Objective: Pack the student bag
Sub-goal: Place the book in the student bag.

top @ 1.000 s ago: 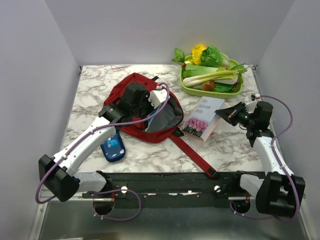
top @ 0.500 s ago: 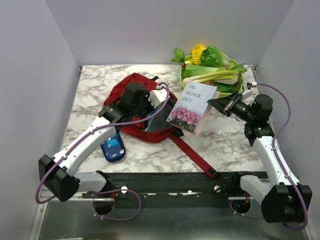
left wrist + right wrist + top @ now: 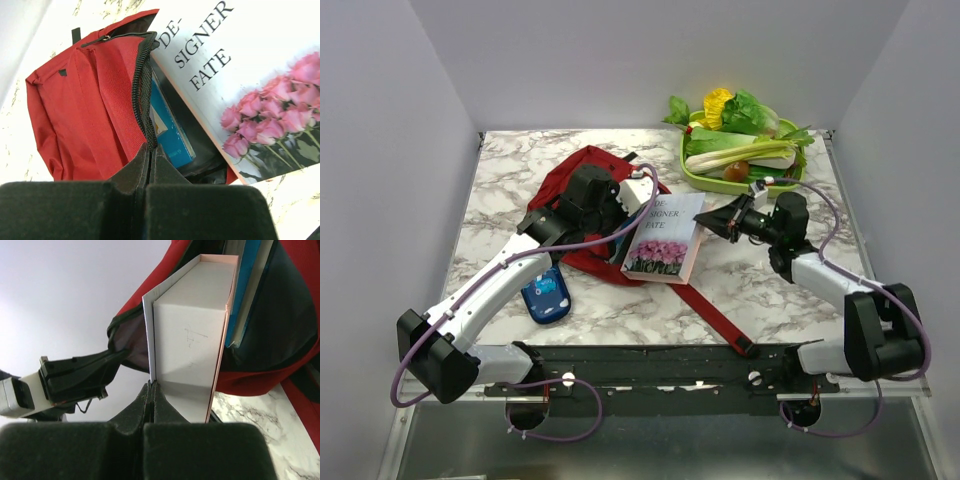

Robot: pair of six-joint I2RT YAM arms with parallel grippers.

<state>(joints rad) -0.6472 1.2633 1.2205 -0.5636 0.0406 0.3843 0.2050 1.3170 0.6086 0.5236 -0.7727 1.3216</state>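
Pinching the red backpack [image 3: 560,172] by its zipper edge, left of the surface's [image 3: 770,290] middle, the left tool [image 3: 150,148] grips it. The right tool [image 3: 151,386] clamps the Designer Fate book [image 3: 665,238] at the bag's mouth.

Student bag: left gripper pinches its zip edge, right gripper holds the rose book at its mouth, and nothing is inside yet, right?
Not quite: a blue book already sits inside the student bag, as the left wrist view shows. The rest holds.
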